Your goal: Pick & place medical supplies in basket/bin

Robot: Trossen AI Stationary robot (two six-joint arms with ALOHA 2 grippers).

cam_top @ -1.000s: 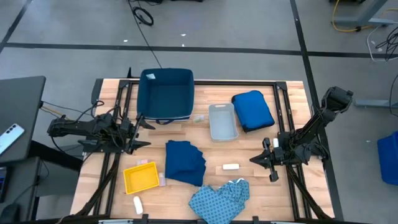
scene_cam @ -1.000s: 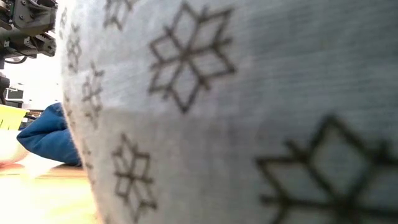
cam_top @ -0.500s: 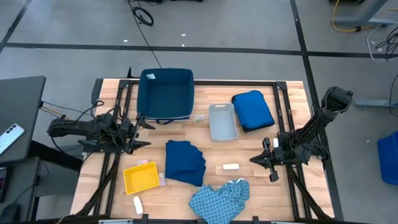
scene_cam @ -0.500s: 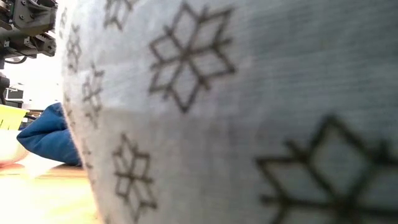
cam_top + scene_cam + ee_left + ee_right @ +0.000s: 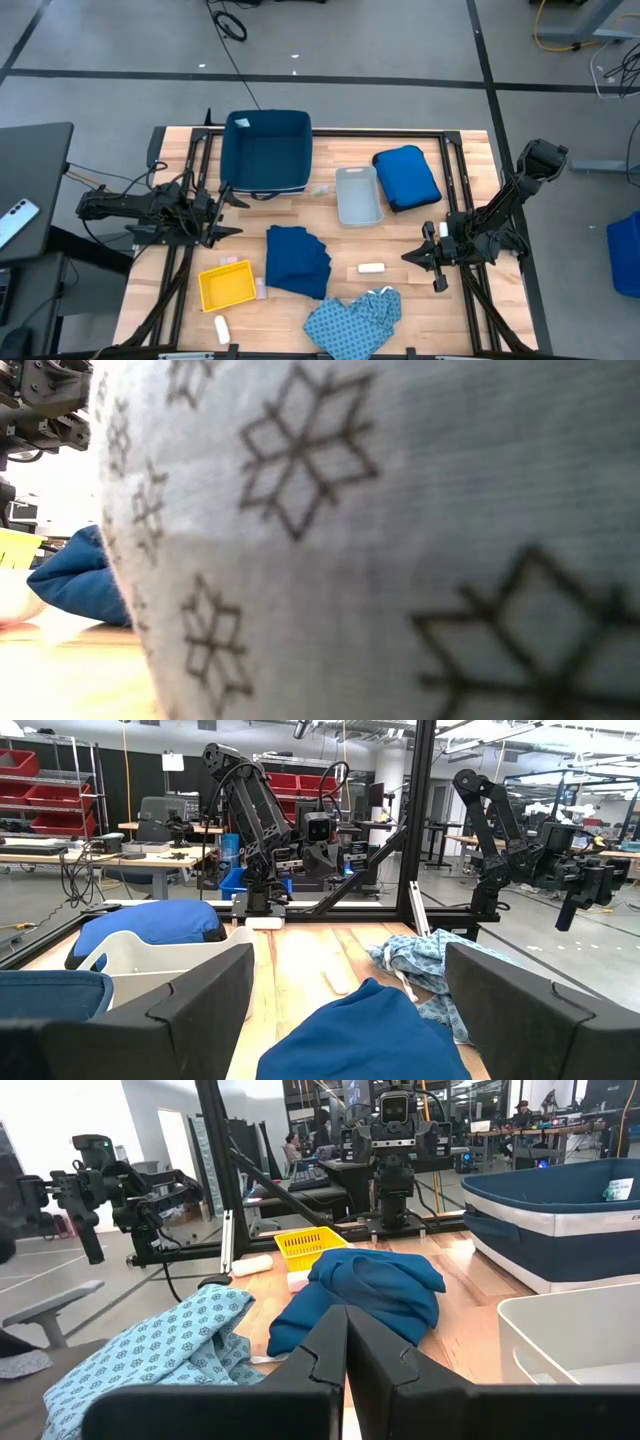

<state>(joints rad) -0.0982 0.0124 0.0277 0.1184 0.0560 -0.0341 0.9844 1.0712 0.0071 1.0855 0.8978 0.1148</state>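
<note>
My left gripper (image 5: 231, 214) hovers open at the table's left side, between the navy bin (image 5: 267, 152) and the yellow tray (image 5: 227, 286); its fingers touch nothing in the left wrist view (image 5: 348, 975). My right gripper (image 5: 408, 258) is shut, at the right side, just right of a white packet (image 5: 371, 268). The navy garment (image 5: 297, 260) lies crumpled mid-table. The light blue patterned garment (image 5: 355, 320) lies at the near edge and fills the low view (image 5: 380, 540). Other white packets lie by the yellow tray (image 5: 222, 328) and near the grey tray (image 5: 358, 195).
A royal-blue puffy bundle (image 5: 405, 177) lies right of the grey tray at the far right. A dark frame rail (image 5: 330, 132) runs around the table top. Bare wood shows between the two grippers, around the navy garment. Other robot stations stand in the room behind.
</note>
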